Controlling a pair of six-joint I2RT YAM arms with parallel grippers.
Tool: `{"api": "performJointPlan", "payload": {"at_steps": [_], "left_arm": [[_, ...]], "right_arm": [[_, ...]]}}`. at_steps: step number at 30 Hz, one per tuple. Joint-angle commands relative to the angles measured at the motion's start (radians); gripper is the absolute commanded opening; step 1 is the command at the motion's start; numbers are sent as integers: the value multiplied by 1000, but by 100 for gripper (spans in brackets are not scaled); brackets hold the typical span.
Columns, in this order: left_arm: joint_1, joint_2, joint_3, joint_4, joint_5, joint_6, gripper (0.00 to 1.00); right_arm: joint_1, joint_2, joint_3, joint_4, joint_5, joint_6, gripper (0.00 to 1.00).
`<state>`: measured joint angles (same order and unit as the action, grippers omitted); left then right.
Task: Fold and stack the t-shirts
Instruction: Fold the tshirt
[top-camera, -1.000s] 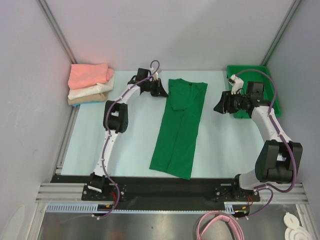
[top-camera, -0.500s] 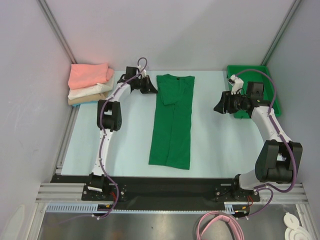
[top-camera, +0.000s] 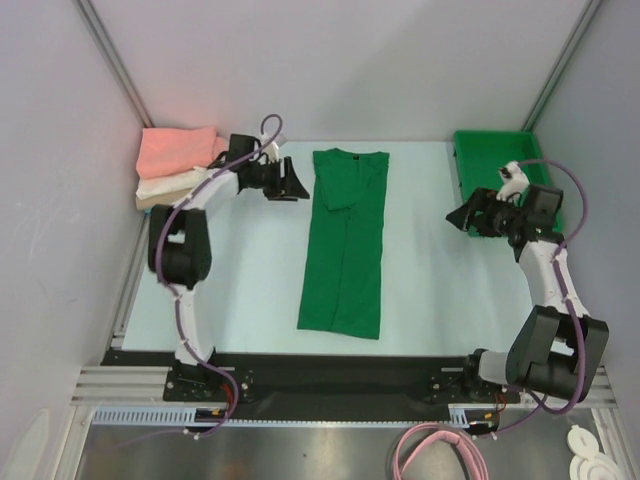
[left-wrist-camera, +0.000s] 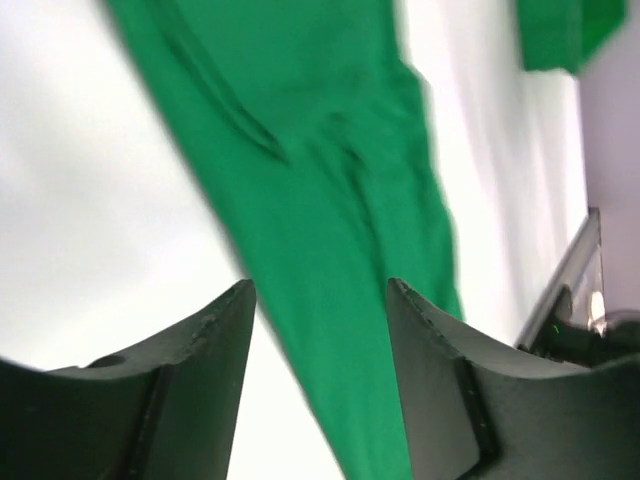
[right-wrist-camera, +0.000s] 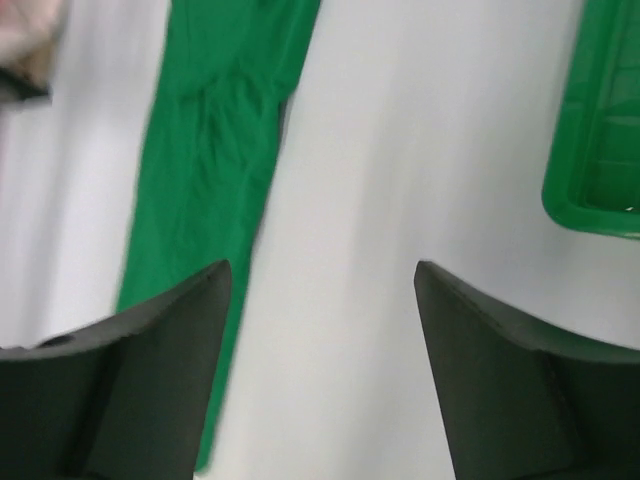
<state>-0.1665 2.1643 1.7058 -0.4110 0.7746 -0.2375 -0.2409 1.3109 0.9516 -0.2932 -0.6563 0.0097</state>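
Note:
A dark green t-shirt (top-camera: 343, 240) lies flat in the middle of the table, folded lengthwise into a long narrow strip with its collar at the far end. My left gripper (top-camera: 299, 182) hovers just left of the shirt's top corner, open and empty; in the left wrist view (left-wrist-camera: 320, 292) the green cloth (left-wrist-camera: 320, 190) shows beyond the gap between its jaws. My right gripper (top-camera: 458, 218) is open over bare table to the right of the shirt, and its wrist view (right-wrist-camera: 320, 275) has the shirt (right-wrist-camera: 210, 150) at the left. Folded t-shirts, salmon pink (top-camera: 178, 150) on white (top-camera: 165, 184) on tan (top-camera: 152, 201), are stacked at the far left.
A rigid green plastic bin (top-camera: 503, 160) stands at the far right corner, just behind my right arm, and shows at the right edge of the right wrist view (right-wrist-camera: 600, 150). Grey walls close in the table on three sides.
The left gripper dragged the shirt's top leftward, then opened, let go and drew back left. The right arm shifted slightly right toward the bin and its jaws spread wider.

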Motion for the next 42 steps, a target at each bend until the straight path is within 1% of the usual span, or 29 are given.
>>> {"api": "performJointPlan", "payload": {"at_steps": [1, 2, 3, 4, 5, 6, 7, 8, 9, 10, 12, 13, 15, 16, 17, 18, 19, 20, 21, 23, 24, 26, 27, 31, 33, 38, 42], "left_arm": [[12, -262, -124, -14, 35, 89, 62], [13, -286, -191, -46, 58, 99, 62], [16, -326, -222, -110, 90, 105, 63], [18, -345, -254, -145, 103, 130, 64], [18, -362, -331, -170, 110, 142, 65], [18, -404, -381, -187, 126, 155, 63], [18, -426, -435, -184, 118, 162, 62], [18, -451, -539, -172, 103, 167, 61], [18, -495, -585, -138, 50, 168, 60], [18, -515, -662, -126, 25, 168, 59], [18, -537, -712, -149, 8, 191, 57], [18, -547, -730, -161, 6, 207, 57], [16, -557, -774, -183, 12, 218, 57], [16, -576, -791, -177, 12, 221, 56], [16, -593, -823, -172, 15, 225, 57], [12, -606, -840, -154, 12, 228, 58], [10, -609, -853, -149, -1, 219, 58], [10, -600, -847, -156, 0, 222, 59], [2, -589, -847, -157, 14, 222, 59], [-16, -552, -857, -149, 17, 202, 57], [-43, -544, -861, -140, 9, 196, 56], [-71, -534, -865, -133, 6, 185, 55], [-103, -529, -867, -134, 2, 184, 56], [-175, -497, -868, -123, -18, 168, 56], [-195, -486, -868, -127, -29, 165, 56], [-202, -446, -861, -141, -80, 156, 55], [-223, -426, -850, -169, -101, 156, 54]], "right_arm": [[-98, -21, -111, 260, -182, 357, 79], [-118, -16, -155, 282, -219, 428, 73], [-120, 34, -163, 313, -280, 465, 70], [-112, 68, -159, 296, -415, 492, 68], [-77, 102, -157, 257, -483, 489, 68], [-60, 157, -160, 227, -540, 484, 67], [-43, 171, -160, 197, -580, 472, 66], [-8, 185, -159, 156, -577, 431, 63], [11, 195, -172, 81, -568, 403, 62], [31, 194, -189, 65, -562, 383, 61], [69, 174, -230, 11, -530, 342, 60], [78, 122, -276, -6, -460, 331, 60], [112, 38, -342, -9, -372, 346, 59], [132, -8, -393, -9, -262, 366, 58], [162, -62, -381, -21, -206, 374, 59], [202, -56, -361, -85, -163, 368, 60], [215, -47, -359, -92, -122, 392, 60], [224, -30, -394, -74, -112, 423, 57], [233, -21, -410, -73, -103, 468, 56], [281, -4, -457, -57, -85, 513, 54], [301, 4, -467, -23, -94, 521, 54], [339, 30, -461, -35, -72, 512, 54], [347, 40, -461, -34, -62, 509, 53], [385, 102, -456, -21, 6, 510, 50], [416, 117, -452, -18, 15, 503, 50], [468, 152, -448, -11, 26, 506, 52], [512, 172, -448, -7, 9, 512, 51]]}}
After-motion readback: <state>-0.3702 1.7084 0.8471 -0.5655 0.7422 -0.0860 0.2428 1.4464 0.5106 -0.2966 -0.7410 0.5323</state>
